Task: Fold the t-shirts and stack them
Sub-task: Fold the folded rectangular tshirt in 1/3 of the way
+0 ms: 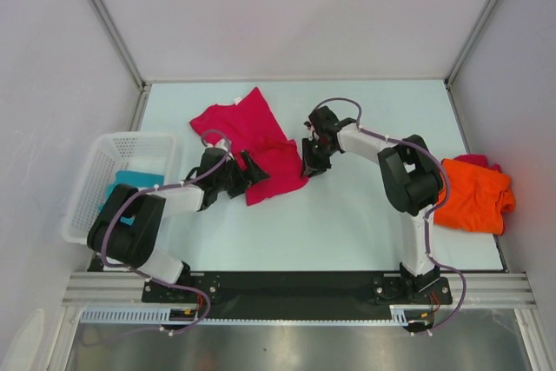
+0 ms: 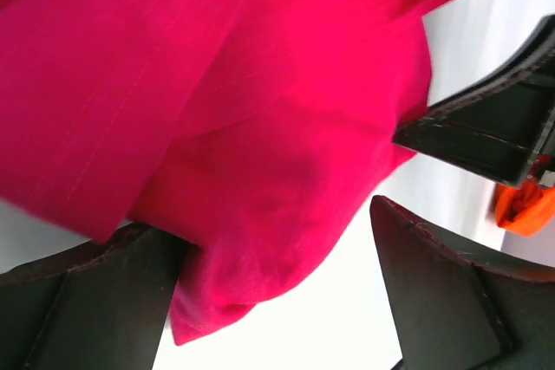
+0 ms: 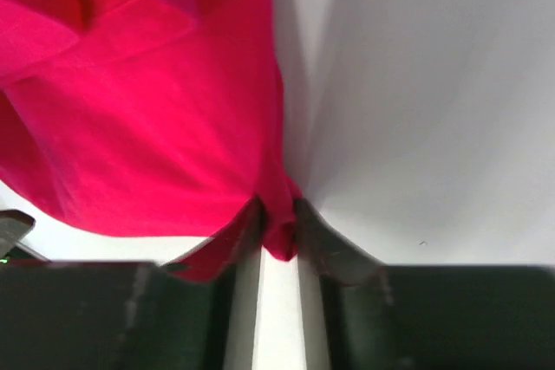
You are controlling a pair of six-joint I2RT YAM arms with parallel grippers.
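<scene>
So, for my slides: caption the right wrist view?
Right gripper pinches an edge of the crimson-pink t-shirt.

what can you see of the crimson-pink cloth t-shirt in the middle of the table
The crimson-pink cloth t-shirt is soft, plain and stitched at the seams, lying rumpled and partly doubled over on the white table. The right gripper pinches a fold at its right edge; its left edge sits between the fingers of the open left gripper.

Robot lab — white-panelled test enclosure (image 1: pixel 295 15)
</scene>
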